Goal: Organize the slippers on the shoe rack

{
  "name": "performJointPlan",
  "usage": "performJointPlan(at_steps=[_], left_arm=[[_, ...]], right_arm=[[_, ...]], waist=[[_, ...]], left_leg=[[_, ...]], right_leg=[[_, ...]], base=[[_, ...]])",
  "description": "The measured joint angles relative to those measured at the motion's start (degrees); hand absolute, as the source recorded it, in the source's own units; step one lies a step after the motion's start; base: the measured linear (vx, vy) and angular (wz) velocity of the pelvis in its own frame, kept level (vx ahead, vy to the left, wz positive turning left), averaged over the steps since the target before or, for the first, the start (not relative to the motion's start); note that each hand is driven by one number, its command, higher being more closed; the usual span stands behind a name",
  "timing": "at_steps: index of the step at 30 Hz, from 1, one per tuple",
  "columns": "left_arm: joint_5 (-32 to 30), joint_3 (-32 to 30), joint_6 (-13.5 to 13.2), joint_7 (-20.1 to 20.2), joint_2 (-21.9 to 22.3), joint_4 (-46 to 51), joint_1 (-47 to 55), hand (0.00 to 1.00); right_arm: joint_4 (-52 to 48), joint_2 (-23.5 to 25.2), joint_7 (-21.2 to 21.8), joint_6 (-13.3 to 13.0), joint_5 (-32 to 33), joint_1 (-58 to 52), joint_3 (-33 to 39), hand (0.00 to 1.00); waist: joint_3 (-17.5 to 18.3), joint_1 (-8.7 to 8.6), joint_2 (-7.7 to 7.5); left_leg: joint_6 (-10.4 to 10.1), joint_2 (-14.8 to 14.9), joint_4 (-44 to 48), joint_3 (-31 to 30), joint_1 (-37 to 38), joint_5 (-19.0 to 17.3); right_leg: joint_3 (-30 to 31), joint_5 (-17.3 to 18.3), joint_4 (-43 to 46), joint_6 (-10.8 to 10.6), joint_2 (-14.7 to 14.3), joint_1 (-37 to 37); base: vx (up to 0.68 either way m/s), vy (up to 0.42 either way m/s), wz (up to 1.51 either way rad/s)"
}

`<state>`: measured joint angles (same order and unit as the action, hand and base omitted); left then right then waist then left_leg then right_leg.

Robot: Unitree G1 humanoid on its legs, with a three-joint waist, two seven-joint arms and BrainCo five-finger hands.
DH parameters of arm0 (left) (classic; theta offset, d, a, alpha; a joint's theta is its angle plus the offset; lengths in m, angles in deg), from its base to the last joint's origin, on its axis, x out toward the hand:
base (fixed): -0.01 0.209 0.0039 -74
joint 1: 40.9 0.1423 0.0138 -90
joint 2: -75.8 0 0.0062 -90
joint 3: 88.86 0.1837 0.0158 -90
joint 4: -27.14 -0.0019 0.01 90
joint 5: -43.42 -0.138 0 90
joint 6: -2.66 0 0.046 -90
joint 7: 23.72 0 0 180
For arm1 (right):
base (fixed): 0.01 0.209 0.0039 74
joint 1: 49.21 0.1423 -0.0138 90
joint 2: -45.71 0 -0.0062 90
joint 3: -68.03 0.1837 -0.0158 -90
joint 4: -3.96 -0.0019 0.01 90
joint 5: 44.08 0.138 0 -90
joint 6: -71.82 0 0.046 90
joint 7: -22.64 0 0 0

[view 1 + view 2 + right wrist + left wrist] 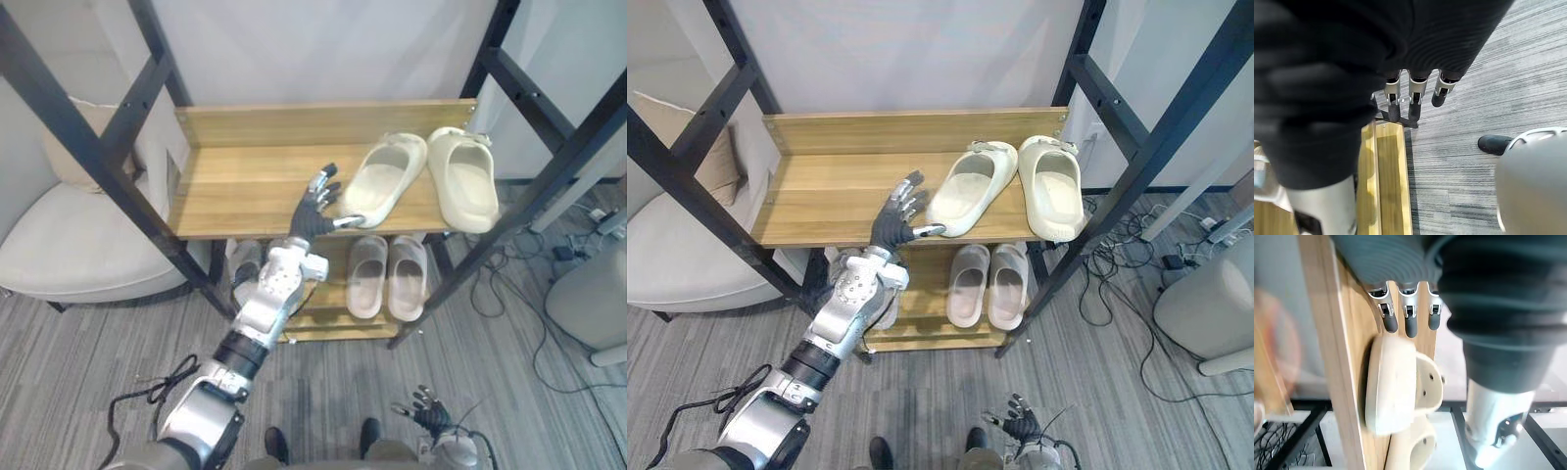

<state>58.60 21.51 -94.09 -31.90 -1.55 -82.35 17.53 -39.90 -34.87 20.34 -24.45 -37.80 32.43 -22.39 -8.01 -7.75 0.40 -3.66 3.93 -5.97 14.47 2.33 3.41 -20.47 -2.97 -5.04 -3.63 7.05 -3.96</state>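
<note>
Left hand is up on the top shelf of the rack, fingers straight and a bit fanned, nothing in it, so basically open. The near cream slipper sits right off its fingertips, lying at a slant with the heel toward the hand. The thumb is either touching the heel edge or just beside it, hard to call. Its twin is on the far side of that one from the hand, close alongside, heel at or just over the shelf's front edge. A pinkish pair sits neatly on the shelf below the hand. Right hand hangs low near the floor, fingers relaxed, holding nothing. My read on handling: these look like moulded foam slides — light, a bit squishy, and they'll probably skid on that smooth wood if nudged. I'd push the heel with flat fingers to straighten it, or pinch the thick strap over the toe — the rounded sole rim looks likely to slip out.
</note>
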Motion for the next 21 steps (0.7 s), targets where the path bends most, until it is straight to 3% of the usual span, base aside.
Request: performJointPlan(at_steps=[11, 21], left_arm=[[2.7, 4.2, 0.4, -0.5, 2.5, -4.0, -3.7, 0.00], [3.7, 4.0, 0.7, -1.7, 4.3, -7.1, -6.5, 0.00]], right_arm=[[1.0, 2.3, -0.1, 0.3, 0.5, 1.3, -0.4, 0.00], [1.0, 2.4, -0.3, 0.3, 0.6, 1.5, -0.1, 0.00]], waist=[[0.0, -0.21, -0.17], [-0.1, -1.06, -0.37]], left_leg=[[-0.1, 0.1, 0.0, 0.7, 0.5, -0.1], [-0.5, 0.3, 0.0, 2.4, 0.7, -0.5]], right_leg=[[0.4, -0.1, 0.0, 0.0, 0.0, 0.1], [1.6, -0.2, 0.0, 0.0, -0.1, 0.8]], base=[[-0.02, 0.003, -0.02], [-0.02, 0.000, -0.09]])
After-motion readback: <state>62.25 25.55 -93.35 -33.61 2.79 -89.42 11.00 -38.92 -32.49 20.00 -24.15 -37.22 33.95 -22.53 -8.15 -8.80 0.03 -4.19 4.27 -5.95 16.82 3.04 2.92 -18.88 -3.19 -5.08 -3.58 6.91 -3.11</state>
